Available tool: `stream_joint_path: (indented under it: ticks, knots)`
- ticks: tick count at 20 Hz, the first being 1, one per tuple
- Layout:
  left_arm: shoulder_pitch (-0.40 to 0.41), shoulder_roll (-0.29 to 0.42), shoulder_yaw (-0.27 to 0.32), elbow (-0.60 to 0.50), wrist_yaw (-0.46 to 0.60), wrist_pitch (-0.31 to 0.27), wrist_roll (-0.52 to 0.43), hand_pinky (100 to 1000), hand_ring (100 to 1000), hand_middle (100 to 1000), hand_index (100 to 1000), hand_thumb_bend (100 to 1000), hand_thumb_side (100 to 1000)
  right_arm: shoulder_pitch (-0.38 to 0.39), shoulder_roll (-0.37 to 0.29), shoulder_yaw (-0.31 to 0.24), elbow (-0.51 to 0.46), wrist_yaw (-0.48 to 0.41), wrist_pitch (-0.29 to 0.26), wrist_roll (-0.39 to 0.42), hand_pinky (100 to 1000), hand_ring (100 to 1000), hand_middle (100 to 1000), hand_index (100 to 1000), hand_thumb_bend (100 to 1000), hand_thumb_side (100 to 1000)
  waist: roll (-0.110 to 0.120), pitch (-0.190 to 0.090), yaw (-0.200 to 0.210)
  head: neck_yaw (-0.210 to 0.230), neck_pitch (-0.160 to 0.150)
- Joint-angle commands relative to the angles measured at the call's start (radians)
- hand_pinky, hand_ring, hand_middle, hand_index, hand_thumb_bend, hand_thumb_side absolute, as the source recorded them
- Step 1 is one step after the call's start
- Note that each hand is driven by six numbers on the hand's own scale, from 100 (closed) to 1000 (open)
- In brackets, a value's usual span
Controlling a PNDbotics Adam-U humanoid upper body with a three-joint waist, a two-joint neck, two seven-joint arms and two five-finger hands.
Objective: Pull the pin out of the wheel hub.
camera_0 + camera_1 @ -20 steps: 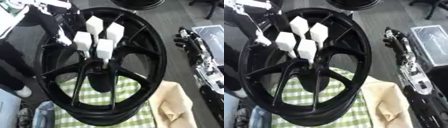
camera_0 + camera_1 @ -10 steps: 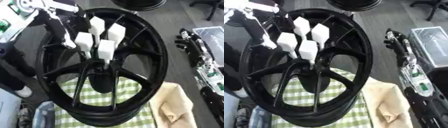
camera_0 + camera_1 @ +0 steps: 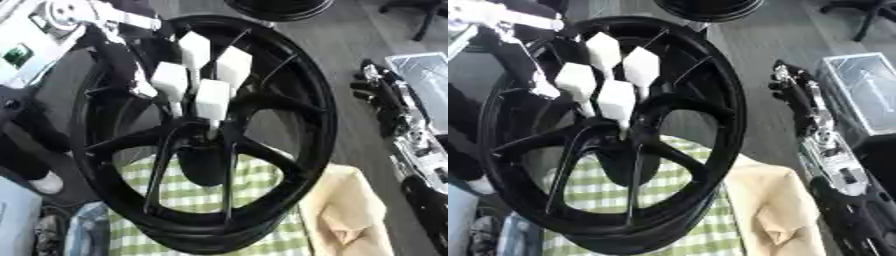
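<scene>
At the black wheel hub (image 3: 262,150), four white pins (image 3: 213,98); left hand (image 3: 140,87) near them, grip unclear; right hand (image 3: 791,85) relaxed.

Left hand (image 3: 144,90) fingers blurred vs. wheel hub (image 3: 206,135) (grip unclear); right hand (image 3: 794,85) empty.

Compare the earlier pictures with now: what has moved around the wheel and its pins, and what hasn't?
The robot's left hand has barely moved, and still sits right beside the leftmost white block-headed pin; whether it touches it cannot be told. Nothing has been pulled out: all four pins stay in the hub of the black spoked wheel. The right hand stays idle at the right.
</scene>
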Motion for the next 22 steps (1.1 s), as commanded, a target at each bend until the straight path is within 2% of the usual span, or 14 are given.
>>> stream_joint_path:
  ticks: [1,2,7,13,18,22]
  knots:
    - [-0.016,0.007,0.024,-0.005,-0.004,0.017,0.002,794,700,596,665,278,114,-0.007,-0.014,-0.003,-0.007,-0.005,-0.002,0.004,788,717,661,799,162,585,-0.004,-0.014,-0.003,0.003,-0.01]
    - [-0.016,0.007,0.024,-0.006,-0.001,0.022,0.002,786,683,567,604,255,100,-0.007,-0.014,-0.003,-0.007,-0.006,-0.002,0.004,787,717,661,799,162,585,-0.004,-0.014,-0.003,0.003,-0.01]
    - [-0.016,0.011,0.02,-0.021,0.016,0.031,0.002,759,637,495,451,203,100,-0.007,-0.015,-0.003,-0.007,-0.006,-0.002,0.004,787,717,662,800,160,587,-0.004,-0.013,-0.003,0.004,-0.008]
    - [-0.022,0.045,0.029,-0.064,0.02,0.034,0.002,745,618,464,339,218,100,-0.003,-0.018,-0.004,-0.006,-0.006,-0.001,0.004,788,717,662,800,156,590,-0.003,-0.016,-0.001,0.002,-0.004]
    - [-0.031,0.093,0.067,-0.116,0.004,0.041,0.002,738,608,447,307,268,100,-0.001,-0.019,-0.004,-0.006,-0.006,-0.001,0.005,788,717,662,800,154,591,-0.001,-0.018,0.0,-0.001,-0.004]
    - [-0.021,0.137,0.131,-0.158,-0.003,0.052,0.023,737,605,440,306,272,100,0.0,-0.023,-0.007,-0.007,-0.006,-0.002,0.004,788,717,662,800,152,591,-0.001,-0.02,0.002,-0.003,-0.002]
